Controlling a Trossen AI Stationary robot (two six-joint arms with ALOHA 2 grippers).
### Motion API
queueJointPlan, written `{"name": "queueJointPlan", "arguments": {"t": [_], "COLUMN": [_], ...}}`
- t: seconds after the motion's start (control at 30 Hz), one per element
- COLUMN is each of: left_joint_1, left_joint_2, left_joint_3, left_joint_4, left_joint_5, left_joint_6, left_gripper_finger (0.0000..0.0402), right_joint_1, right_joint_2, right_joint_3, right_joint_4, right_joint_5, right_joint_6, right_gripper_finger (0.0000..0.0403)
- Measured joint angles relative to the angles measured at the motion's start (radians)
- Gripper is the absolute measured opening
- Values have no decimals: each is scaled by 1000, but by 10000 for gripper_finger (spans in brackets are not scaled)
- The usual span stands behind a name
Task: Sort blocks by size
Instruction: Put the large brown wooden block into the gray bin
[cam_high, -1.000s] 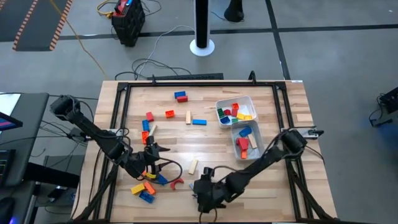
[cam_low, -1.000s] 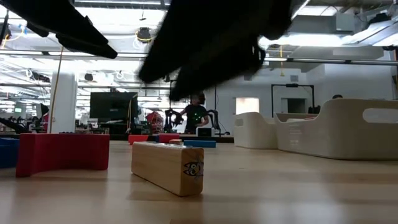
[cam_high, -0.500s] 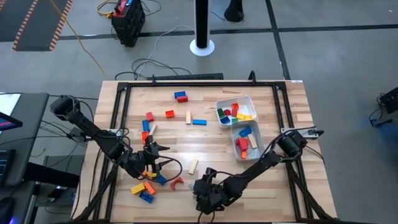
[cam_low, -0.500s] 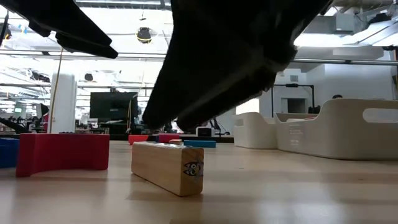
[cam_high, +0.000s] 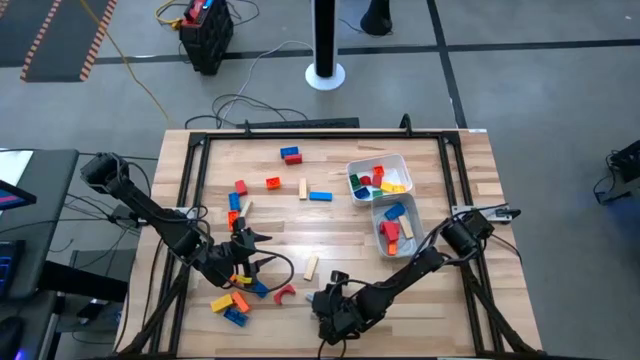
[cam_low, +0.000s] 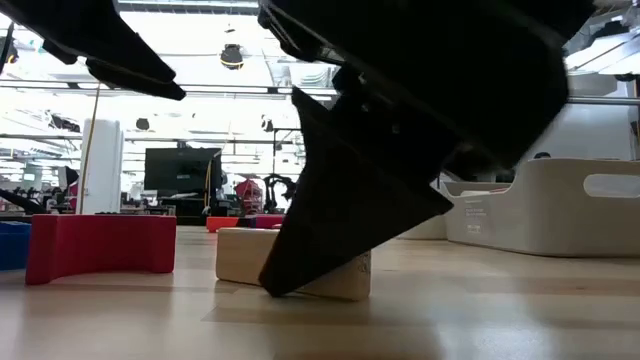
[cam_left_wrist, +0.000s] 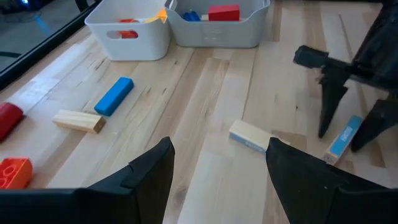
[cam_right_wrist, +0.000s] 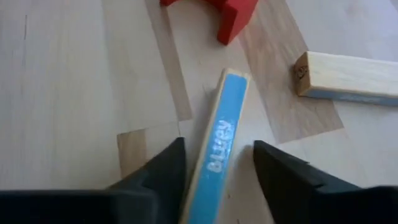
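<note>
A tan bar block with a blue lettered face (cam_right_wrist: 222, 127) lies on the table near the front edge. My right gripper (cam_right_wrist: 217, 149) is open and straddles its near end; in the high view this gripper (cam_high: 322, 297) covers it. A second tan block (cam_high: 311, 267) and a red arch block (cam_high: 285, 293) rest flat close by. My left gripper (cam_high: 248, 243) hovers open over the table's left half, with nothing between its fingers (cam_left_wrist: 149, 174). Orange, blue and yellow blocks (cam_high: 230, 303) lie below it. My right gripper has one finger (cam_right_wrist: 165, 171) against the block's long side (cam_right_wrist: 200, 165) at its near end. The other finger (cam_right_wrist: 277, 171) stands a small gap off the opposite side. The fingers slant down from the table's near right. The block rests on the table.
Two white tubs, both holding blocks, stand at the right. Loose blocks lie in the far middle: blue on red (cam_high: 290, 154), orange (cam_high: 272, 182), tan (cam_high: 303, 188) and blue (cam_high: 320, 196). A black frame (cam_high: 190, 190) rims the table.
My right gripper has come down onto the table and its fingers have drawn closer together around the tan block. In the low view that block has turned about on the table: it showed its end before and now shows its long side.
</note>
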Motion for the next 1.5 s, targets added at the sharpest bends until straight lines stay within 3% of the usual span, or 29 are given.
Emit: {"name": "queueJointPlan", "arguments": {"t": [0.17,0.3,0.4,0.5,0.63,0.7,0.9,1.2,1.33,1.43,1.5], "left_joint_1": [0,0,0,0,0,0,0,0,0,0,0], "left_joint_2": [0,0,0,0,0,0,0,0,0,0,0], "left_joint_3": [0,0,0,0,0,0,0,0,0,0,0], "left_joint_4": [-7,-7,-8,-8,-13,-19,-23,-24,-24,-23,-22], "left_joint_5": [1,1,1,1,1,1,2,2,2,2,1], "left_joint_6": [-3,-3,-3,-3,-3,-6,-11,-8,-8,-8,-7], "left_gripper_finger": [245,245,245,245,245,245,245,245,245,245,245], "right_joint_1": [-3,-14,-12,-14,-29,-36,-74,-76,-75,-70,-81], "right_joint_2": [-28,-132,-234,-311,-350,-350,-361,-393,-457,-524,-554], "right_joint_3": [0,-2,1,1,-7,-34,-191,-269,-269,-269,-269], "right_joint_4": [-96,-280,-487,-750,-1087,-1160,-1125,-1121,-1114,-996,-814], "right_joint_5": [-2,19,138,220,223,217,119,77,92,147,162], "right_joint_6": [-35,-13,80,275,567,647,677,719,717,621,460], "right_gripper_finger": [81,81,81,81,81,81,98,224,251,253,254]}}
